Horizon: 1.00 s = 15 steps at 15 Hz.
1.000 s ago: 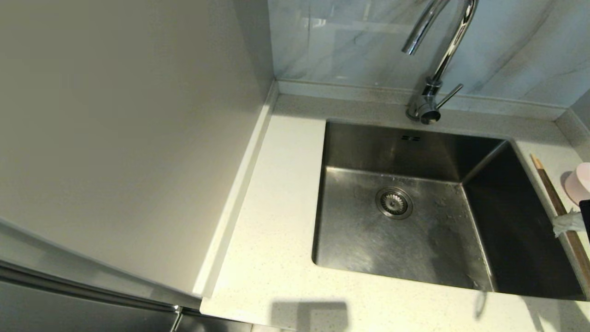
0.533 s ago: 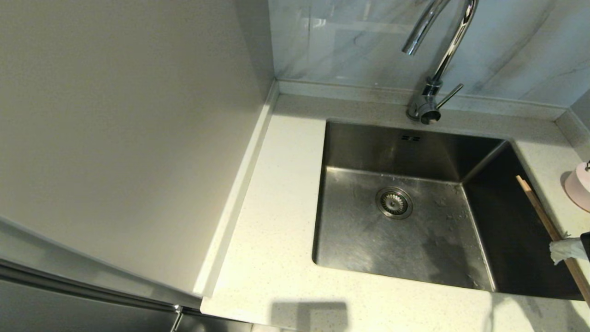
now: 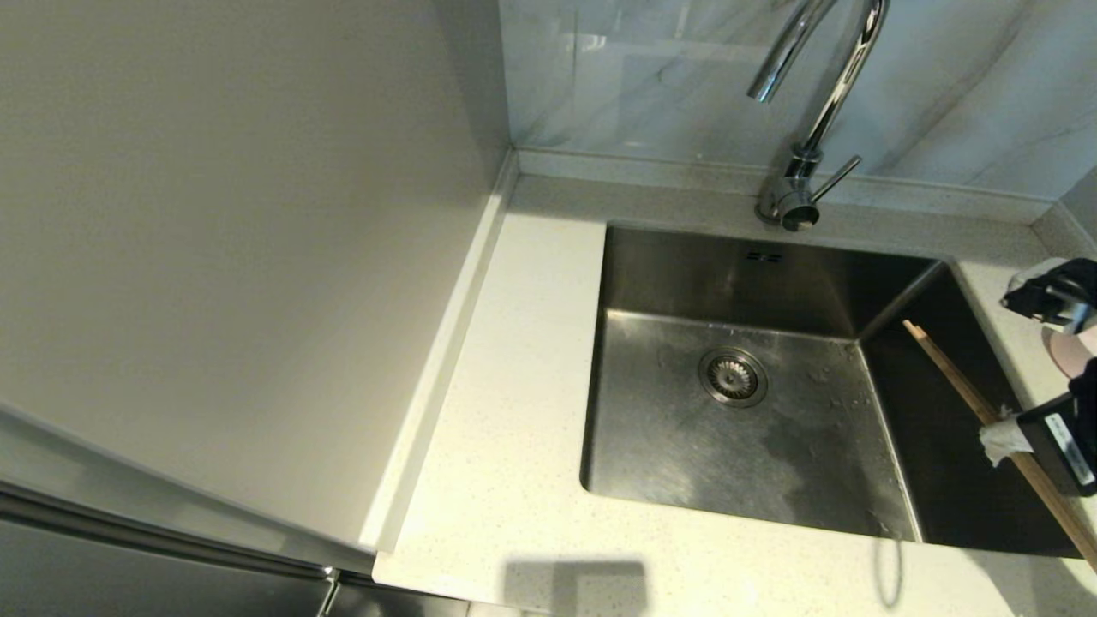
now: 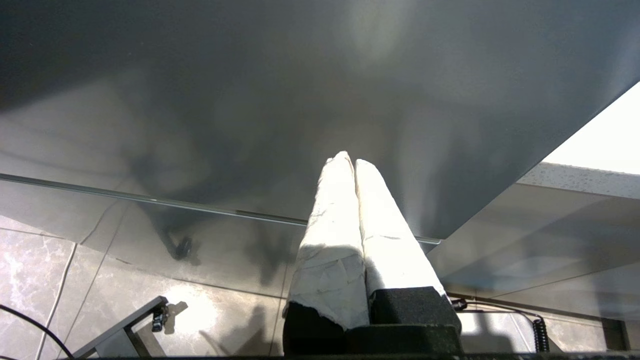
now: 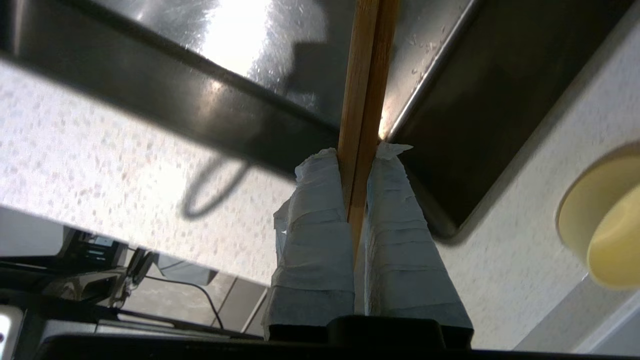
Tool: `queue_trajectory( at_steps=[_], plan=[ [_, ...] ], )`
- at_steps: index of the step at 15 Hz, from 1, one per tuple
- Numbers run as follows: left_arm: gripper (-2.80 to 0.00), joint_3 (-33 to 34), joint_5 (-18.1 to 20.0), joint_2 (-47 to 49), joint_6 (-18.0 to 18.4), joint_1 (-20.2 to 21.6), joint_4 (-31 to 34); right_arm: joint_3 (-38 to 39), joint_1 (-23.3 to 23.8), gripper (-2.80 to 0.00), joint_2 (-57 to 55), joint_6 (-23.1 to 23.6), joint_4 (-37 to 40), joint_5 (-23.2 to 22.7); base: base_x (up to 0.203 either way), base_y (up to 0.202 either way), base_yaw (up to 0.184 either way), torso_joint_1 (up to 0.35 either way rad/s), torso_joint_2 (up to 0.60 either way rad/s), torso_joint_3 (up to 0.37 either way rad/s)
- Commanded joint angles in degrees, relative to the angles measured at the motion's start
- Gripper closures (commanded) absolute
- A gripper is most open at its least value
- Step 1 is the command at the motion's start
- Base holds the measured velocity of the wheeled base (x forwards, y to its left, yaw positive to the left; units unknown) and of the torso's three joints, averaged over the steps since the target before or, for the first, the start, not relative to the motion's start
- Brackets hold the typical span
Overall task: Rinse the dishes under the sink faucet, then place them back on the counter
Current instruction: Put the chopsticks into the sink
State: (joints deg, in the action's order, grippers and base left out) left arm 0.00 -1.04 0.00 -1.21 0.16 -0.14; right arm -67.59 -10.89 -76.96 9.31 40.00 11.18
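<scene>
My right gripper [image 3: 999, 434] is shut on the two brown wooden chopsticks [image 3: 943, 364] and holds them over the right side of the steel sink [image 3: 728, 446]. Their free ends point toward the back of the basin. In the right wrist view the taped fingers [image 5: 320, 200] pinch the chopsticks [image 5: 367, 75] side by side. The pink bowl [image 3: 1070, 353] sits on the counter [image 3: 514, 411] right of the sink, partly hidden by my right arm. The yellow bowl [image 5: 605, 220] rests on the counter nearby. The chrome faucet [image 3: 810, 120] stands behind the sink; no water shows. My left gripper [image 4: 351, 162] is shut and parked in front of the dark glossy panel left of the counter.
The round drain [image 3: 733, 377] lies mid-basin, with the overflow slots [image 3: 761, 255] on the back wall. The faucet's side lever [image 3: 836, 178] sticks out to the right. A tall pale panel [image 3: 240, 240] walls off the left. A marbled wall panel [image 3: 651, 77] stands behind the counter.
My right gripper has carried the chopsticks leftward, from above the counter's edge to over the sink's right side. More of the right arm shows and now covers part of the pink bowl.
</scene>
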Motion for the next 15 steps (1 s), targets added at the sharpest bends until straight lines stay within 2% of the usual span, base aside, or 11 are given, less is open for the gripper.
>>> queue_trajectory(
  at_steps=[1,9,12,15],
  plan=[
    [0.00,0.0,0.0,-0.2,0.0,0.0,0.0,-4.8,0.0,0.00,-9.1,0.2,0.3,0.2,0.000,0.000,0.000,0.000,0.00,0.000],
    [0.00,0.0,0.0,-0.2,0.0,0.0,0.0,-26.5,0.5,0.00,-36.1,-4.5,0.1,2.3,0.000,0.000,0.000,0.000,0.00,0.000],
    [0.00,0.0,0.0,-0.2,0.0,0.0,0.0,-31.0,2.2,0.00,-42.4,-8.6,-0.4,7.2,0.000,0.000,0.000,0.000,0.00,0.000],
    [0.00,0.0,0.0,-0.2,0.0,0.0,0.0,-32.8,4.6,0.00,-45.1,-9.1,-5.6,8.0,0.000,0.000,0.000,0.000,0.00,0.000]
  ],
)
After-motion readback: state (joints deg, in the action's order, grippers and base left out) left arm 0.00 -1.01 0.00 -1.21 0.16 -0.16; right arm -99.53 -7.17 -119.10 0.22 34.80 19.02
